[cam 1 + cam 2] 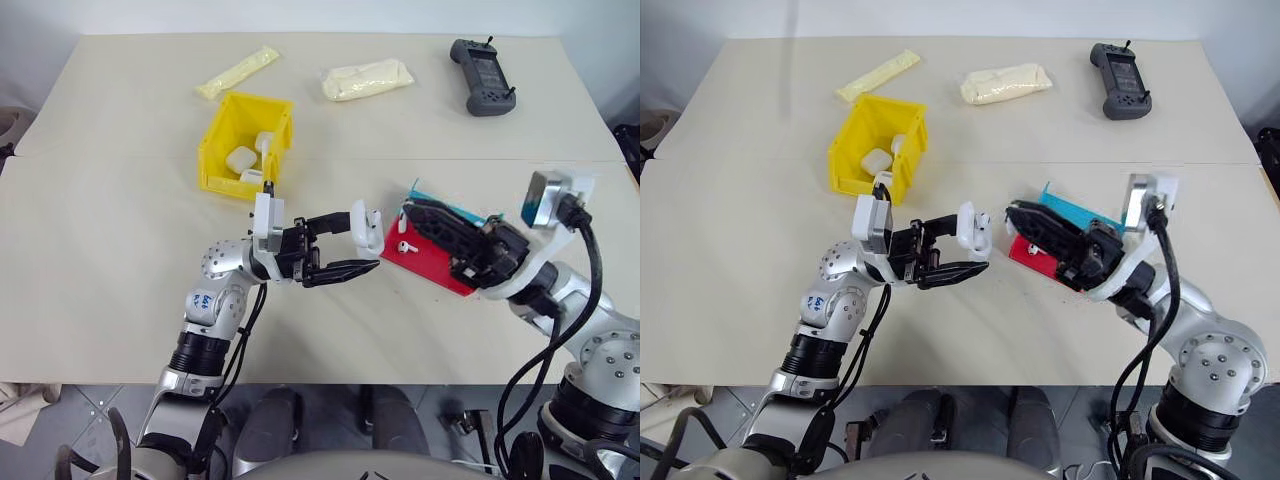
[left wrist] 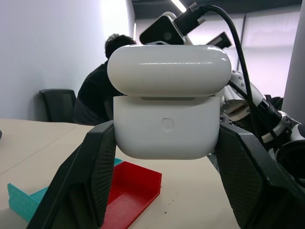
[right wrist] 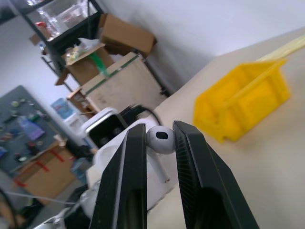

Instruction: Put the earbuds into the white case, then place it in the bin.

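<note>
No text, label, brand or number is showing legibly anywhere around the bin (image 1: 246,143). A small blue marking is sitting on the left arm's forearm (image 1: 204,300), below the bin in the head view, but it is too small to read.

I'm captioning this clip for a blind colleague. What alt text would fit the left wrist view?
The left end effector grips a white earbud case between its two black fingers, lid flipped up. Behind it are a red tray on the beige table, the other arm's cabling, and a seated person in dark clothing.
</note>
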